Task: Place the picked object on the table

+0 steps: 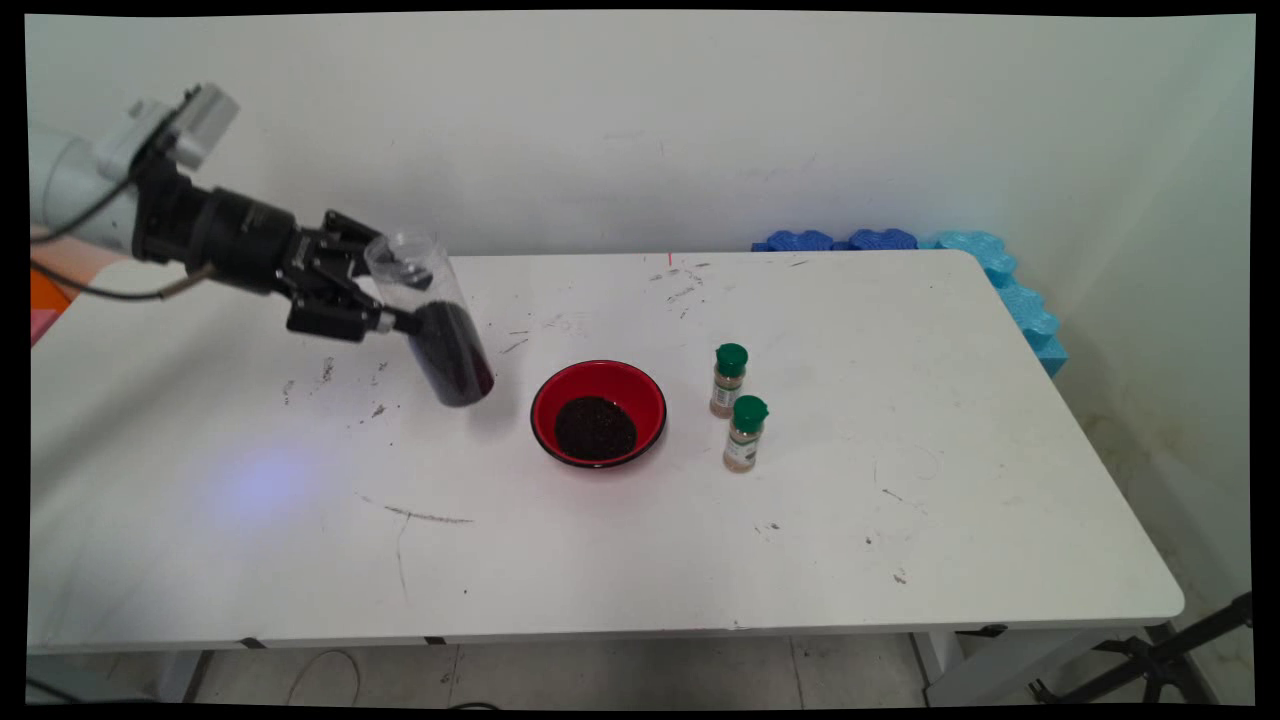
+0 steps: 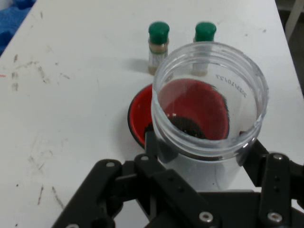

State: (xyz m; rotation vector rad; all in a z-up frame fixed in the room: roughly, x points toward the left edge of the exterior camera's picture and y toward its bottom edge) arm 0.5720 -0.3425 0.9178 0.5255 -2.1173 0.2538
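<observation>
Up above the white table, black gripper pinching a clear jar with dark stuff inside, tipped, just left of a red bowl holding dark grains, two green-capped bottles beside it

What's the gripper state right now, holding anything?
Gripper: shut on the clear plastic jar, which is tilted, dark grains in its lower end, held above the table left of the red bowl.

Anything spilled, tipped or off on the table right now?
The clear plastic jar of dark grains in the black two-finger gripper is held tilted, above the white table, left of the red bowl. No spill visible. Two green-capped spice bottles stand upright.
</observation>
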